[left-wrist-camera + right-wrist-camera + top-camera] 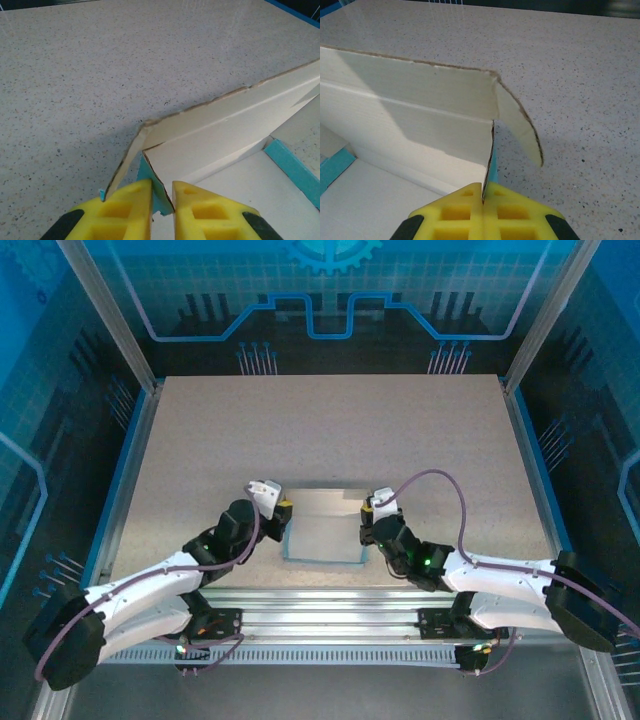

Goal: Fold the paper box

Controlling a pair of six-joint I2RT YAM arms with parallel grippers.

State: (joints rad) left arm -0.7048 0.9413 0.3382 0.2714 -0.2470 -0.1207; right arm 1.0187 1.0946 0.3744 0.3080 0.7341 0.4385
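L jaws, barely apart, pinch paper box [215,135] side wall by one far corner; R jaws, pressed tight, nip the opposite wall. Corner flaps stick out over speckled desk [330,430].

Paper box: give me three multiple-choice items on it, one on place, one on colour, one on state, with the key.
1. Where is the paper box?
A. Far behind both tools
B. Between the left tool and the right tool
C. Left of both tools
2. What colour is the inside of its upright wall?
A. Cream-white
B. Red
C. Black
3. How is the right tool?
A. Wide open
B. Lifted clear of the box
C. Shut on a box edge
Key: 1 B, the top view shows one tool at each side; 2 A, both wrist views show pale card; 3 C, its yellow fingers meet on the card.
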